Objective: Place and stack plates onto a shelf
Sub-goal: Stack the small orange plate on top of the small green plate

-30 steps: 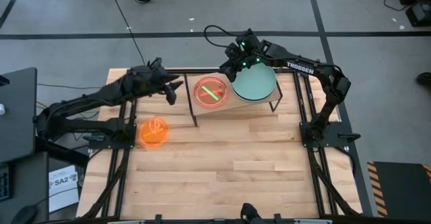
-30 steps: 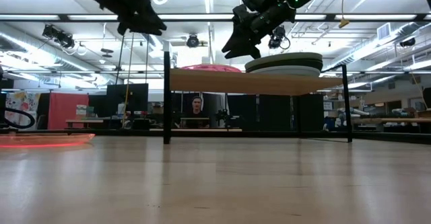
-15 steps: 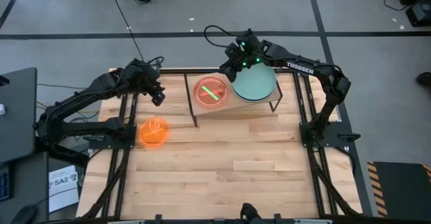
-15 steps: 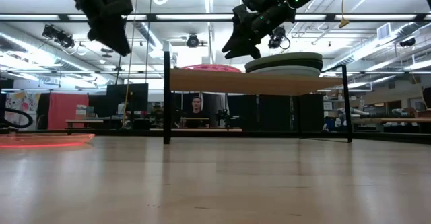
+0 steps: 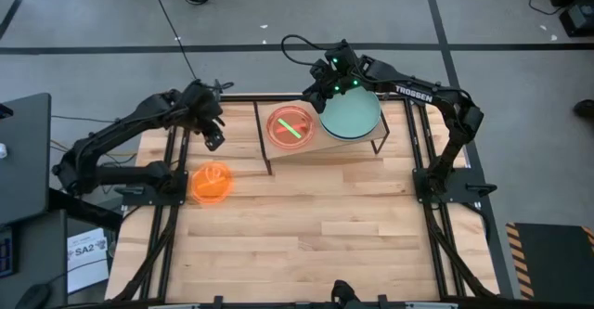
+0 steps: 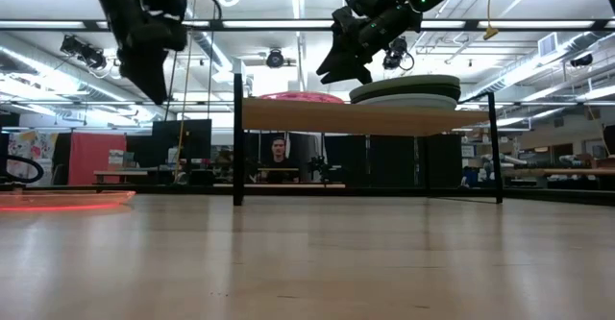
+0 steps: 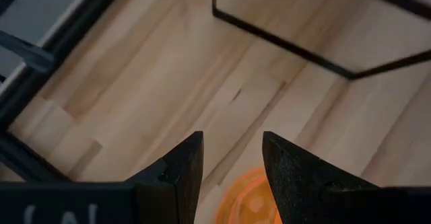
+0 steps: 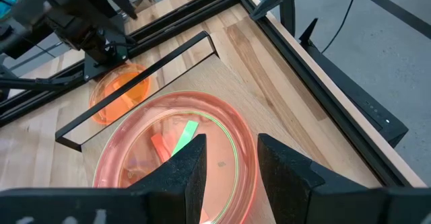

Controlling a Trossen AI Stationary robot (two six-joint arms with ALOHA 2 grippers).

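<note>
The shelf (image 5: 320,148) stands at the table's far middle on thin black legs. On its left half lie small translucent pink-red plates (image 5: 290,126) with a green streak showing through. On its right half lies a stack of larger plates (image 5: 351,114), a pale blue-green one on top. A translucent orange plate (image 5: 212,182) lies flat on the table near the left edge. My left gripper (image 5: 214,142) hangs open in the air, pointing steeply down just beyond the orange plate (image 7: 248,200). My right gripper (image 5: 316,94) hovers open above the shelf's far edge, over the pink-red plates (image 8: 175,150).
The shelf's black leg frame (image 7: 283,42) stands on the table close to the right of my left gripper. The wooden tabletop (image 5: 325,225) stretches bare toward the near edge. Black rails (image 5: 167,216) run along the table's left and right sides.
My left gripper has drawn back from the shelf's left end toward the table's left edge and a little nearer. It has tipped from nearly level to steeply downward and now points at the table beside the orange plate. It has stayed open.
</note>
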